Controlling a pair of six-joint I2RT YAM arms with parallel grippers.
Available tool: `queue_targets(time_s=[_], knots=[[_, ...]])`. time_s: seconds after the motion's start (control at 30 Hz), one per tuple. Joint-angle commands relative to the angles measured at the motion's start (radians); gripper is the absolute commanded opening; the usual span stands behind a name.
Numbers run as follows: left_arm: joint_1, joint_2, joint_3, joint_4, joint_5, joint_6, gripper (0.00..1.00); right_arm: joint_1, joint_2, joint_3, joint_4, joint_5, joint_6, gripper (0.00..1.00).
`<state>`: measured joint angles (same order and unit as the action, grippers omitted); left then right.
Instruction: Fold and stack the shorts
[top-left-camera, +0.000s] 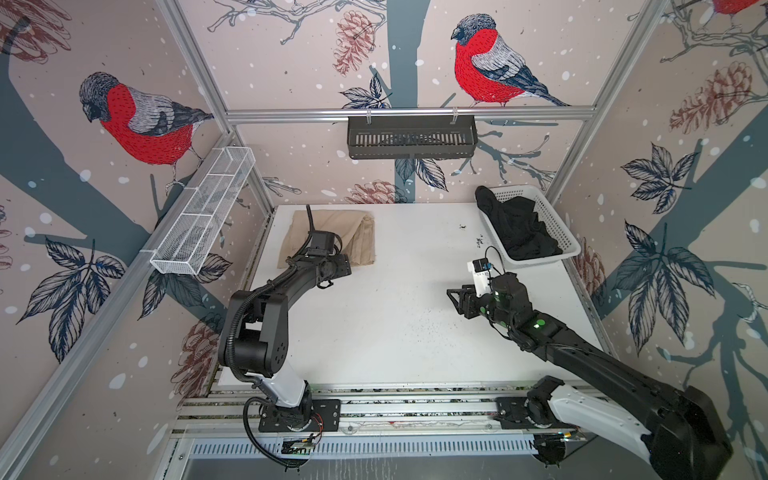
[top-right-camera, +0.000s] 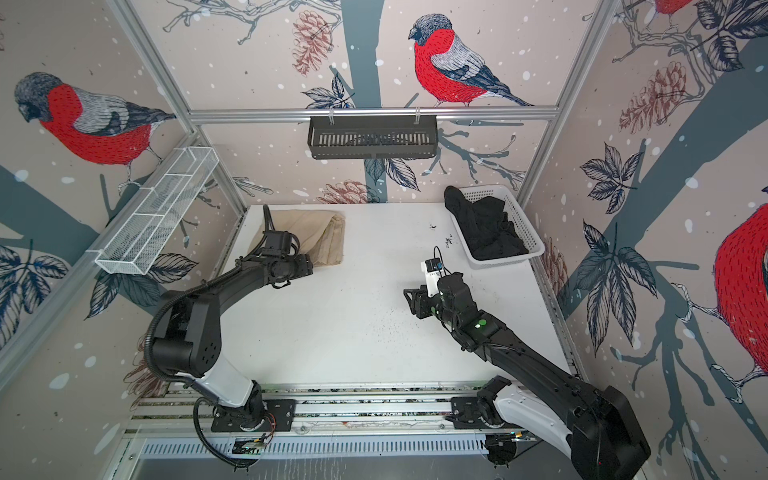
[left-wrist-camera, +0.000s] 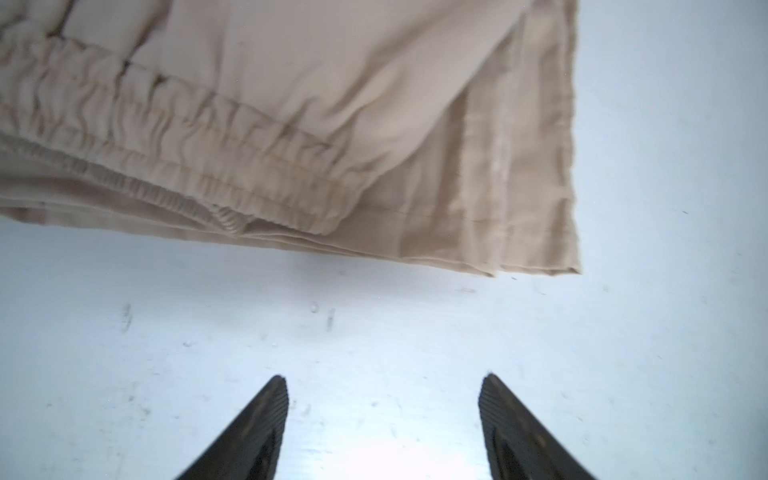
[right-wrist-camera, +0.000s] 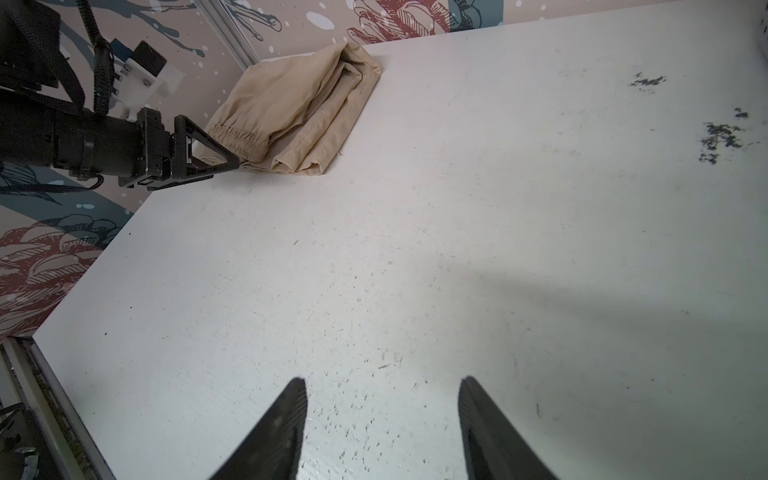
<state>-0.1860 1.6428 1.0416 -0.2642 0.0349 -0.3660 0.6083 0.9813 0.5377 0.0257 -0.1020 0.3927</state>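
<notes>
Left wrist view: folded beige shorts (left-wrist-camera: 291, 124) on the table (left-wrist-camera: 665, 332), far left corner, just ahead of the left gripper (left-wrist-camera: 384, 377), jaws apart, holding nothing. Right gripper (right-wrist-camera: 383, 379) parted and empty over bare tabletop. Black shorts (top-left-camera: 519, 232) unfolded in the basket (top-left-camera: 555, 226), far right corner. Judged 1 of 2 folded; black pair's fold and stacking pending.

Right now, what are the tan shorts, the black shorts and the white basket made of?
Tan shorts: thin woven cloth, matte, probably cotton-like; it creases, and the waistband is gathered. Black shorts: soft matte fabric, slumped in folds; the kind is unclear. Basket: looks like stiff white plastic, with a lattice of holes.
</notes>
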Motion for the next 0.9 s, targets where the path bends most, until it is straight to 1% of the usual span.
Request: queue_targets(time_s=[0.0,0.07,0.17,0.23,0.27,0.33,0.4,0.47,0.63,0.87], knots=[[-0.069,0.015,0.058,-0.026,0.065,0.01,0.6,-0.002,0.011,0.0,0.034,-0.003,-0.005,0.6],[-0.114,0.058,0.112,0.008,0.124,0.019,0.43,-0.001,0.012,0.001,0.038,-0.005,-0.005,0.6],[-0.175,0.155,0.221,0.037,0.178,0.038,0.14,-0.001,0.001,-0.008,0.045,0.003,-0.004,0.6],[-0.193,0.233,0.292,0.052,0.209,0.044,0.02,-0.001,-0.011,-0.015,0.046,0.01,-0.002,0.6],[-0.195,0.274,0.328,0.062,0.233,0.046,0.0,-0.001,-0.017,-0.018,0.048,0.011,0.001,0.6],[-0.195,0.351,0.398,0.054,0.242,0.049,0.0,-0.002,-0.03,-0.024,0.042,0.014,0.003,0.6],[-0.196,0.423,0.477,0.002,0.205,0.067,0.0,-0.001,-0.049,-0.029,0.027,0.022,0.005,0.6],[-0.196,0.467,0.524,-0.029,0.17,0.091,0.0,-0.002,-0.069,-0.039,0.017,0.036,0.007,0.6],[-0.185,0.544,0.594,-0.056,0.106,0.124,0.0,-0.007,-0.109,-0.074,0.028,0.055,0.021,0.61],[-0.138,0.62,0.654,-0.074,0.111,0.128,0.0,-0.012,-0.112,-0.065,0.008,0.06,0.021,0.61]])
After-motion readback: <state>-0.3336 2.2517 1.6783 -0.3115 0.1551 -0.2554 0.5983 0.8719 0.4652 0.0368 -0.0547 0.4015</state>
